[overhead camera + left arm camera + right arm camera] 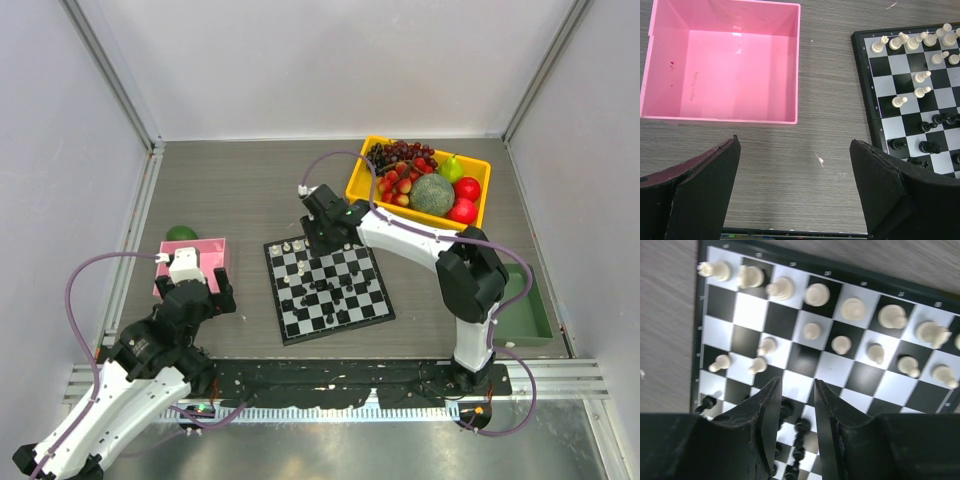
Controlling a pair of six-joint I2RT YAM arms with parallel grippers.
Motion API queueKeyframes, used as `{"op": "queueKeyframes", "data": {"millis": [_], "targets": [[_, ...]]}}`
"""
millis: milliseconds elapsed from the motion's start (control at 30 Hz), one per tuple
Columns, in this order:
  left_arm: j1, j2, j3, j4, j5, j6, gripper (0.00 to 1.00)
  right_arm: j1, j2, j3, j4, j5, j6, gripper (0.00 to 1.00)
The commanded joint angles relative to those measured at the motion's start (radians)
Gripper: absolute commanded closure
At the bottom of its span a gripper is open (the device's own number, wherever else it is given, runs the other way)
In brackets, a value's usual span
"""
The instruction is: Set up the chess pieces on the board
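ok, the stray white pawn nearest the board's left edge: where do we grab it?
Likely its round head, from straight above: the white pawn stands upright and tiny, with its head clear on top. Pinch across its far and near sides, where the squares look free; a second pawn stands in the next square toward the board's middle.

Bright, even overhead light in the top view, with only faint soft shadows on the grey wood-grain tabletop (pixel 250 190). Mild glare on the white squares of the small black-and-white checked chessboard (pixel 747 310) in the right wrist view; tiny cream plastic chessmen (pixel 817 294) slightly soft there, dark ones near the bottom edge lost in shade. Sharper in the left wrist view, with the open pink plastic tray (pixel 740 65) evenly lit.
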Motion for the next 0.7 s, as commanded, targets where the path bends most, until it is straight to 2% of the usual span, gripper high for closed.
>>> {"op": "queueKeyframes", "data": {"millis": [0,500,667], "targets": [[-0.002,-0.011,0.002,0.043,-0.012,0.002,0.01,0.053,0.013,0.082,0.012,-0.008,0.023,0.61],[-0.002,-0.020,0.002,0.043,-0.012,0.003,0.01,0.084,0.159,0.199,-0.029,0.012,0.029,0.60],[-0.002,-0.020,0.002,0.042,-0.014,0.002,0.01,0.084,0.182,0.213,-0.035,0.011,0.028,0.63]]}}
